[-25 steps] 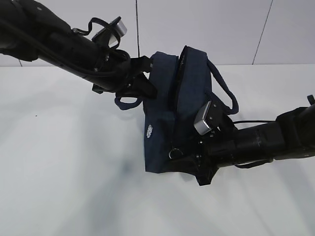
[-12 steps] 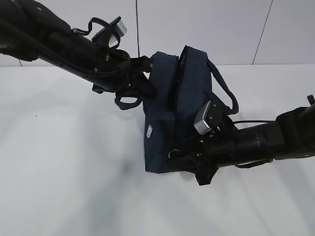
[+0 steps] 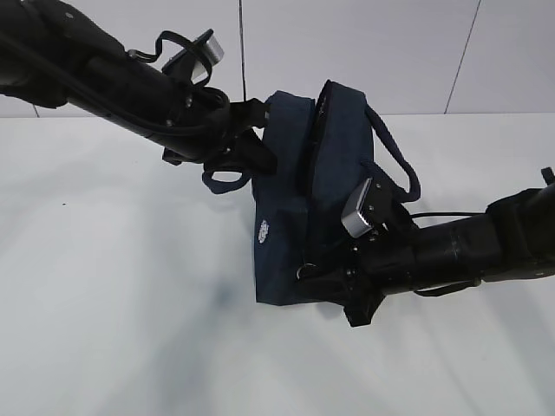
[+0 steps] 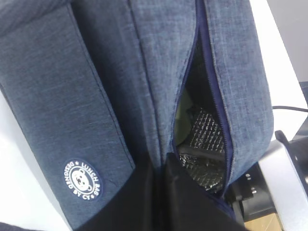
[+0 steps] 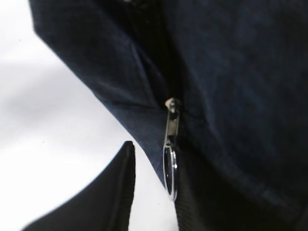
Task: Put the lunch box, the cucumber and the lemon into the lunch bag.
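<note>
Lunch bag [image 3: 295, 217] btwn both arms.

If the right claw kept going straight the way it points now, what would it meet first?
Most likely the zipper's ring pull, hanging between the right claw's fingers, then the lunch bag fabric behind it. Depth is hard to judge here.

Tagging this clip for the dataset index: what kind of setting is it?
Most likely a lab or test bench, not a home. A bare white table stands against a plain white panelled wall, and the only things on it are a navy lunch bag and two black robot arms.
</note>
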Motion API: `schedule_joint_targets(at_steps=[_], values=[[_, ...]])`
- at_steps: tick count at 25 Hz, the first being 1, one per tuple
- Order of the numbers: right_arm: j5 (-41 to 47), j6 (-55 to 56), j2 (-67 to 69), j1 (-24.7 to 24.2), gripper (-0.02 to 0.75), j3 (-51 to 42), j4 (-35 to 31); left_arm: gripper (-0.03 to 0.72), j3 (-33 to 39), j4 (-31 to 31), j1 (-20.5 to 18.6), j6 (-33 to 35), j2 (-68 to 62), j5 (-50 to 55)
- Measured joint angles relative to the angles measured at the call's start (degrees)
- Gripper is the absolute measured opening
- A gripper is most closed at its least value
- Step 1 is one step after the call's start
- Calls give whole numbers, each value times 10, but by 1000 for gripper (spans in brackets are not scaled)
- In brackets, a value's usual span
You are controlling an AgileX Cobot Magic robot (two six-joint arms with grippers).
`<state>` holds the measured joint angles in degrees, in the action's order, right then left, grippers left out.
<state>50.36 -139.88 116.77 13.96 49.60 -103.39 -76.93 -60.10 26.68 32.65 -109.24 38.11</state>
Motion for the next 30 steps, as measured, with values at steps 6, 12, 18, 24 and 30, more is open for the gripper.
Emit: schedule_joint_targets(at_steps=[6, 12, 18, 24, 30], values=[[-1, 0, 0, 0, 210, 0, 0, -2, 0, 0, 0, 0, 0, 0], [-1, 0, 0, 0, 209, 0, 0, -2, 0, 0, 0, 0, 0, 0], [-2, 0, 0, 0, 209, 0, 0, -2, 0, 0, 0, 0, 0, 0], [-3, 0, 0, 0, 209, 0, 0, -2, 0, 0, 0, 0, 0, 0], [-4, 0, 0, 0, 165, 0, -1, -2, 0, 0, 0, 0, 0, 0]])
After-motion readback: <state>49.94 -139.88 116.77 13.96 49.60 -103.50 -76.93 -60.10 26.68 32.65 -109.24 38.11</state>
